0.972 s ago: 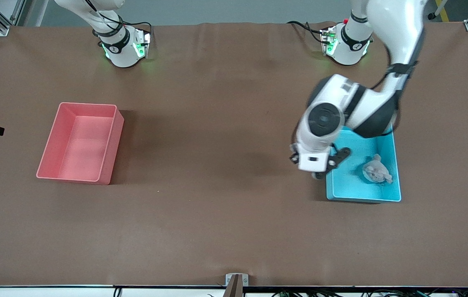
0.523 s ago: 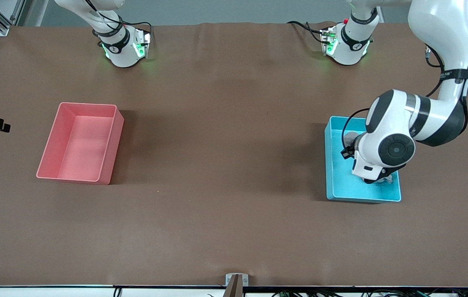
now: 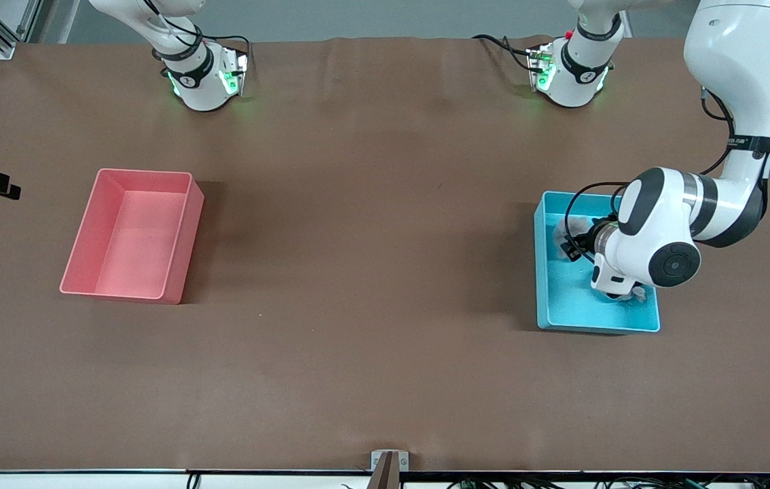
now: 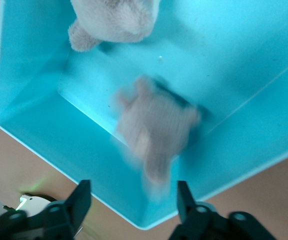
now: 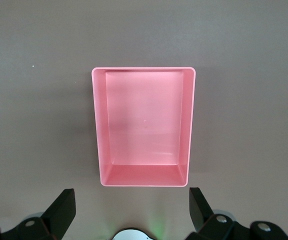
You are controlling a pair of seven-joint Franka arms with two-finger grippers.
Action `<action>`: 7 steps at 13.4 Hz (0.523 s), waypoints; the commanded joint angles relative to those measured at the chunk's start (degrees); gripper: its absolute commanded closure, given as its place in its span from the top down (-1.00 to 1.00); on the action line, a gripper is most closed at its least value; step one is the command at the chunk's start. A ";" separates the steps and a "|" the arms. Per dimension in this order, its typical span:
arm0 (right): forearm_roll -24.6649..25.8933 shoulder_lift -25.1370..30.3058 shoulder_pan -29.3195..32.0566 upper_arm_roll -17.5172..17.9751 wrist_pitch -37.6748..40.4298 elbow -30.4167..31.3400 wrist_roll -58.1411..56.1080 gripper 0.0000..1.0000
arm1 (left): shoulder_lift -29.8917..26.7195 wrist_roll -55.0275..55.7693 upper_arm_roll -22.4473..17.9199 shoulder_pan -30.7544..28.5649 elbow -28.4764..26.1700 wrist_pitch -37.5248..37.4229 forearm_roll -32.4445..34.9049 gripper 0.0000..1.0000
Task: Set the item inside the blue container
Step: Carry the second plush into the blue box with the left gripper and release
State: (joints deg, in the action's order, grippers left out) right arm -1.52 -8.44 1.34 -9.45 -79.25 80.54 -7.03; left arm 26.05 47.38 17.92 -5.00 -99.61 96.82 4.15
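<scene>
The blue container — a light cyan bin with straight walls — stands at the left arm's end of the table. Two grey plush toys are inside it; one appears blurred, the other is beside it. The left gripper is over the bin with fingers apart, holding nothing. The right gripper waits over the pink bin, fingers spread — also holding nothing.

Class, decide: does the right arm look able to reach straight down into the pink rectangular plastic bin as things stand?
Probably yes. The right gripper hangs over the pink rectangular plastic bin, jaws open, and nothing lies between them in the right wrist view.
</scene>
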 commanded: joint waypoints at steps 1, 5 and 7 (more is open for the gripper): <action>0.11 5.18 -0.19 0.14 -1.78 4.98 0.44 1.00 | -3.72 0.08 0.19 -0.19 2.82 -3.72 -0.99 1.00; 2.92 9.39 -2.04 0.40 -1.96 7.34 0.52 1.00 | -4.42 -0.80 0.27 -0.19 18.54 -16.21 -0.99 1.00; 2.93 10.90 -1.60 0.66 -2.92 10.59 0.52 1.00 | -6.70 -1.76 0.45 -0.28 21.12 -17.01 -0.90 1.00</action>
State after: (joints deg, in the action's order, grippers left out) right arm 0.02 -1.04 -0.13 -9.16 -80.04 85.29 -7.03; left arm 20.41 46.96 17.96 -5.01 -81.27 81.90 4.05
